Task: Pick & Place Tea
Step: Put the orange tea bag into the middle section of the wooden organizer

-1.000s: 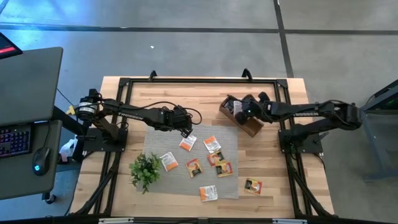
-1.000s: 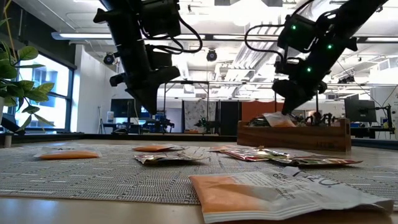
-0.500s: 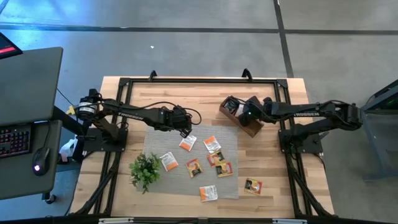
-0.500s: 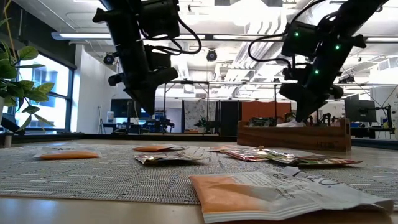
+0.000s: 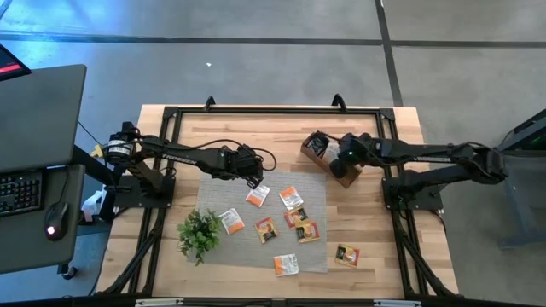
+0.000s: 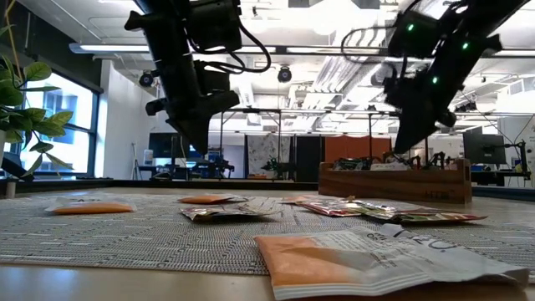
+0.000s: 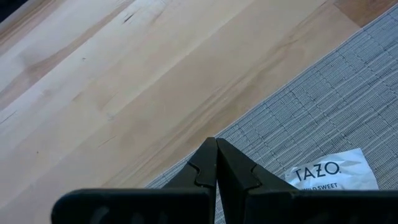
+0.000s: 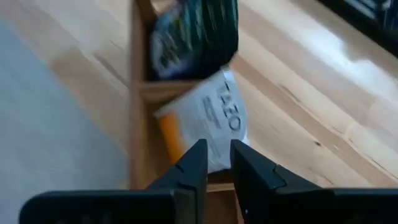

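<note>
Right gripper (image 5: 340, 156), 1 pc: over wooden box (image 5: 331, 159) at far right of table (image 5: 375, 230); in right wrist view fingers (image 8: 193, 163) stand slightly parted w/ a narrow gap, nothing between them, so released. Directly beyond the tips, 1 orange-and-white sachet (image 8: 205, 124) lies tilted in a box compartment, apart from the fingers; neighbouring compartment holds dark sachets (image 8: 196, 31), count can't be told. Low view: right gripper (image 6: 407, 138) hangs above the box (image 6: 393, 181), not touching it. Left gripper (image 5: 254, 180), 1 pc: over far edge of grey woven mat (image 5: 213, 192), clenched; left wrist view shows fingertips (image 7: 216, 163) pressed together, gripping nothing, w/ 1 white sachet (image 7: 329, 176) just beside on the mat (image 7: 323, 118). Tea on table, high view, 8 pcs visible: sachet near left gripper (image 5: 258, 196); sachet mid-mat far side (image 5: 291, 198); sachet below it (image 5: 297, 216); sachet nearer right mat edge (image 5: 307, 232); sachet mat centre (image 5: 265, 228); sachet beside plant (image 5: 231, 221); sachet at near mat edge (image 5: 286, 264); dark sachet off mat on bare wood (image 5: 347, 254). All lie flat, mostly apart from one another. Green plant sprig (image 5: 199, 233), 1 pc: at left corner of mat. Off-table, left: desk w/ keyboard (image 5: 20, 191) and mouse (image 5: 53, 220), 1 each.
</note>
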`<action>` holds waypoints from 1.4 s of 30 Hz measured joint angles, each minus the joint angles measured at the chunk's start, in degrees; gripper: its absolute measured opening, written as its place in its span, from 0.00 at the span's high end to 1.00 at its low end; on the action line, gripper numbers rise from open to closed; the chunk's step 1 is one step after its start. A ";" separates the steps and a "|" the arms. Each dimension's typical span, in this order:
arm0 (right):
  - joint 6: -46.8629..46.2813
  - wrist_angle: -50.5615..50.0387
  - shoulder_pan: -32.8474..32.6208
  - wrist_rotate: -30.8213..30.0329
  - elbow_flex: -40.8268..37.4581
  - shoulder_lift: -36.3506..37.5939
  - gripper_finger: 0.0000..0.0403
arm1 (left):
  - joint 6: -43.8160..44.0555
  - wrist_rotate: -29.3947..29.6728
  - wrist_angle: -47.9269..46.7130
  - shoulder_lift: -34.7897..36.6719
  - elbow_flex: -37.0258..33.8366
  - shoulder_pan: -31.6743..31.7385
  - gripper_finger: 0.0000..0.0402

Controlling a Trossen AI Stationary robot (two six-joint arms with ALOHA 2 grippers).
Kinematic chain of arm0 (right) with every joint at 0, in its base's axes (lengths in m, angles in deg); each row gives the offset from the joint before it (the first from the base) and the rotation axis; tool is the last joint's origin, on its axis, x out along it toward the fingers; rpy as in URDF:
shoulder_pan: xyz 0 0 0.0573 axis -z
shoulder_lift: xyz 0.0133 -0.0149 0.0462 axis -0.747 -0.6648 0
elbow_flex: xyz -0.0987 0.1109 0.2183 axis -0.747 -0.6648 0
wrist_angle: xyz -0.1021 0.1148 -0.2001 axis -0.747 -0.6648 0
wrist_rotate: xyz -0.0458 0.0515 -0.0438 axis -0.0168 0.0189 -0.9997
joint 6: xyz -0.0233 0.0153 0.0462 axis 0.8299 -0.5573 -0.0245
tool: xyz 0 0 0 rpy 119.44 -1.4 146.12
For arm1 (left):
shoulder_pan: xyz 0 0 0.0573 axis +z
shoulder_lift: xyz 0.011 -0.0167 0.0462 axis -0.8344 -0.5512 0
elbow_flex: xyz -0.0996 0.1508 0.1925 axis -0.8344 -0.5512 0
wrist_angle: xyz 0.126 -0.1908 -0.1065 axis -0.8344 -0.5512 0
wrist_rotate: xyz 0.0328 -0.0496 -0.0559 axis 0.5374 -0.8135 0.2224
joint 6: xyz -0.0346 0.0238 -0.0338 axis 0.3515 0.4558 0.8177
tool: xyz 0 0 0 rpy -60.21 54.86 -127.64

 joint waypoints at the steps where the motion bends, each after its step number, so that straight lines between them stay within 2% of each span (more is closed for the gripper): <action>1: 0.01 0.01 0.00 0.66 0.00 1.68 0.83 | 0.00 0.00 0.00 0.00 0.00 0.00 1.00; 5: 2.95 1.16 -0.04 3.34 -0.01 7.47 0.83 | 0.00 0.00 0.10 0.00 0.00 0.00 1.00; 9: 4.80 7.48 -1.01 4.22 -1.85 8.90 0.84 | 0.00 0.00 0.44 0.00 0.00 0.00 1.00; 12: 6.87 16.22 -2.08 11.49 -4.72 7.62 0.87 | 0.00 -0.02 0.46 0.00 0.00 0.00 1.00; 16: 9.53 33.49 -4.34 22.70 -9.06 3.63 0.90 | -0.02 -0.04 0.88 0.00 0.00 0.00 1.00; 19: 12.33 40.69 -6.57 27.56 -9.48 -0.90 0.91 | -1.56 -0.78 2.58 0.00 0.00 0.00 1.00; 26: 22.51 42.71 -11.22 27.73 -3.81 -13.49 0.85 | -8.43 -6.04 9.28 0.00 0.00 -0.04 1.00; 32: 25.74 40.71 -12.03 28.53 2.37 -22.78 0.75 | -10.39 -5.18 9.25 0.00 0.00 -0.04 0.98; 36: 25.80 40.37 -11.77 27.33 5.79 -27.32 0.71 | -13.08 -6.76 9.54 -0.64 0.03 -0.01 0.90; 42: 27.18 40.30 -11.04 27.57 9.56 -31.08 0.69 | -13.54 -12.09 9.32 -3.22 0.04 -0.04 0.71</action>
